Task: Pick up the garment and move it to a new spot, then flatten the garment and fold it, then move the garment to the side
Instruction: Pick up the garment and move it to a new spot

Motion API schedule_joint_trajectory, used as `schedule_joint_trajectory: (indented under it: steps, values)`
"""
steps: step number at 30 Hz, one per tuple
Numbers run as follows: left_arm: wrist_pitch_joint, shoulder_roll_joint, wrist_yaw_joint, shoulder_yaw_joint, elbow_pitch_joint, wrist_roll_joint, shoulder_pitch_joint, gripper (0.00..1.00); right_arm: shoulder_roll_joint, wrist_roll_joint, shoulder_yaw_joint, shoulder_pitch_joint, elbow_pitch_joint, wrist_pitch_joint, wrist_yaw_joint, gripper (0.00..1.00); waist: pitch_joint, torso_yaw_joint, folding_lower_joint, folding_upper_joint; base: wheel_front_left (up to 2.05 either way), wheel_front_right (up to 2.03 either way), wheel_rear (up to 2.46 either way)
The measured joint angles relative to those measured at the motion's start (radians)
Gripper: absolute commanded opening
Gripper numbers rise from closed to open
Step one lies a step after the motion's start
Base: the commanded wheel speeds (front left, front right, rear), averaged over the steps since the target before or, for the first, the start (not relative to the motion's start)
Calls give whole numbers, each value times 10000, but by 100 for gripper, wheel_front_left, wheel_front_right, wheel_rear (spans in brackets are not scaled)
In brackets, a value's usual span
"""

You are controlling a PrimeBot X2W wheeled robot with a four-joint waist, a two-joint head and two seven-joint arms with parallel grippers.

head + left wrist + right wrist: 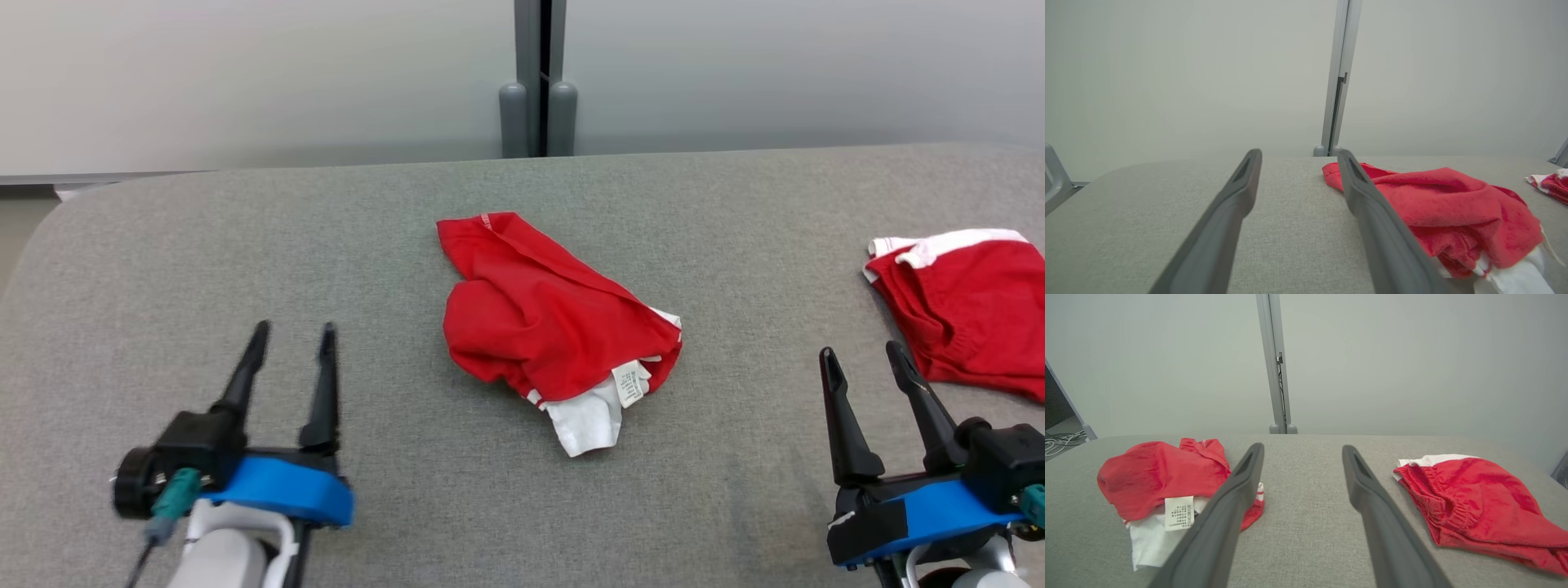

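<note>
A crumpled red garment point(547, 318) with a white lining and a care label lies in a heap at the middle of the grey table point(408, 212). It also appears in the left wrist view point(1453, 212) and the right wrist view point(1155, 477). My left gripper point(294, 339) stands open at the lower left, well to the left of the garment, with nothing between its fingers. My right gripper point(861, 353) stands open at the lower right, between the two red garments, touching neither. Both pairs of fingers hover over bare cloth point(1296, 155) point(1302, 447).
A second red garment point(971, 310) with a white waistband lies at the table's right edge, seen too in the right wrist view point(1478, 498). A grey post point(539, 82) stands behind the table against pale wall panels. The table's left corner is rounded.
</note>
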Motion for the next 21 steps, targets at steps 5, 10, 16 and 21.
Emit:
schedule_joint_trajectory:
  steps: [5,10,16,21]
  values:
    - [205,566,96,564,2,-359,446,100,0,-19,4,174,13,159,0,100,-232,182,0,-1,0,0,0]
    - [472,844,115,619,-186,-420,816,100,0,-15,-29,409,127,267,0,100,-474,146,0,0,0,0,0]
    - [640,934,207,458,-441,-399,1343,100,0,0,-71,808,150,351,0,100,-800,-45,0,0,0,0,0]
    - [727,949,336,297,-652,-299,1616,100,0,0,-77,981,38,431,0,100,-913,-137,0,-1,0,0,0]
